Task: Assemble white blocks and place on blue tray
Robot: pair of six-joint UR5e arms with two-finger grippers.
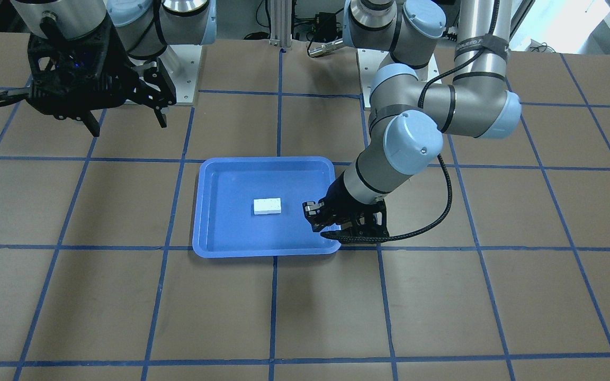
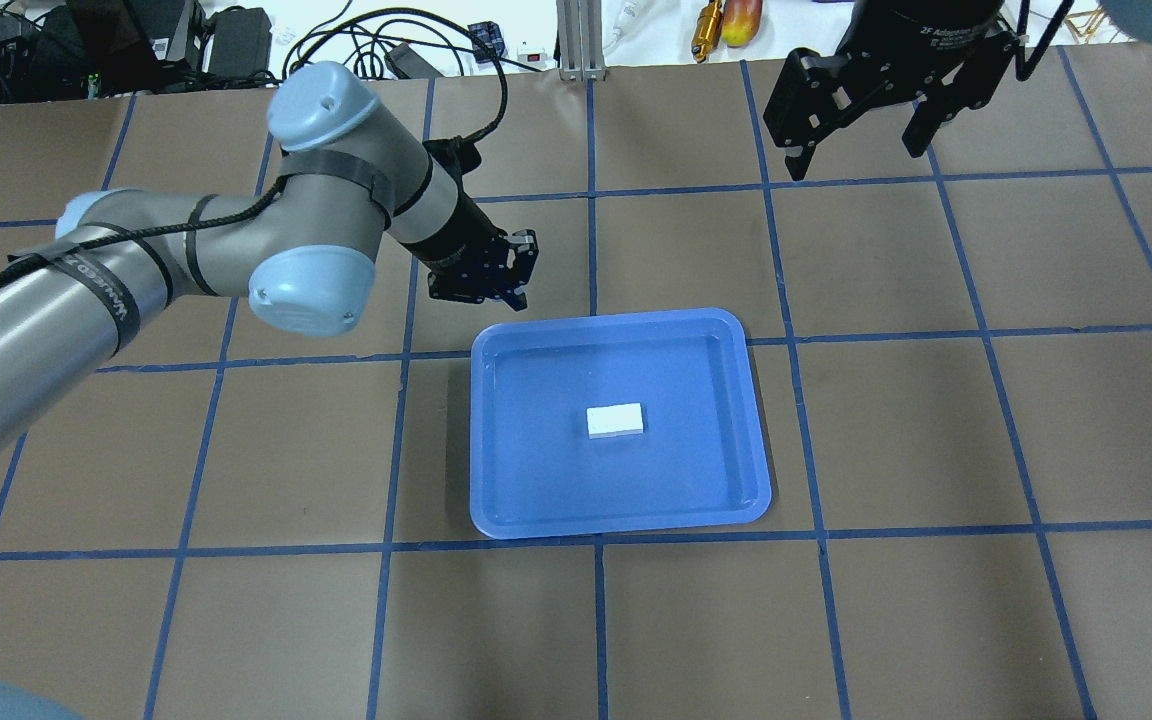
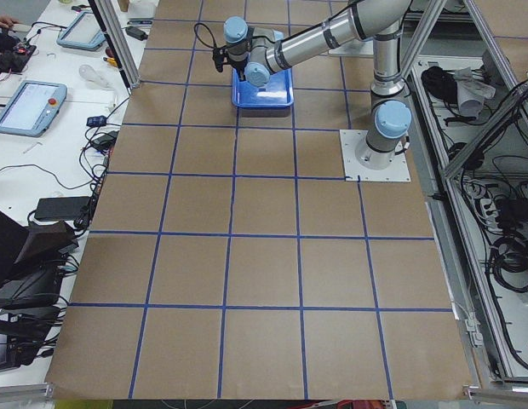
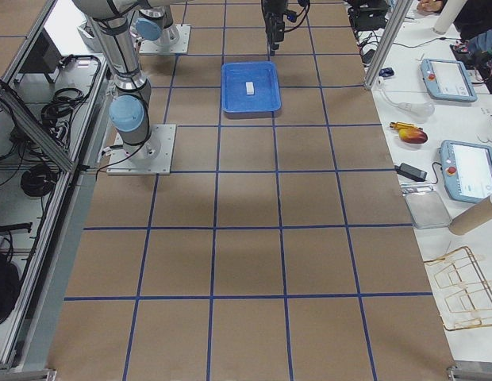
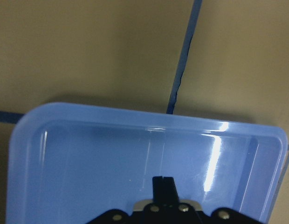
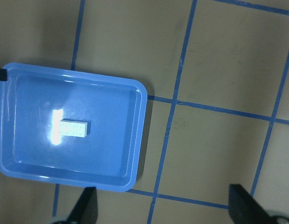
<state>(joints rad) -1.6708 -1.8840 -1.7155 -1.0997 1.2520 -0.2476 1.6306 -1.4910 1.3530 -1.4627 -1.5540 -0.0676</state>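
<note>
Step in hand: judged to be the end of placement.

- The white plastic studded bricks [image 2: 616,420], joined into one short bar, lie flat near the middle of the large shallow blue plastic tray [image 2: 536,470]. Nothing touches them.
- Left two-finger gripper [image 2: 518,290]: in the overhead view it hangs near the tray's corner, at about 10 o'clock from the bar. Its fingers [image 5: 163,189] are pressed together and hold nothing.
- Right two-finger gripper [image 2: 856,150]: spread wide and empty, at about 1 o'clock from the tray and well apart from it.

Assessment: both parts of the task look done, with the bricks joined and the bar on the tray.

Next move: the left arm lifts and backs away toward 10 o'clock. It need not go up before it goes sideways, as the closed fingertips already clear the raised rim and do not nudge the tray. The right arm needs no action.
</note>
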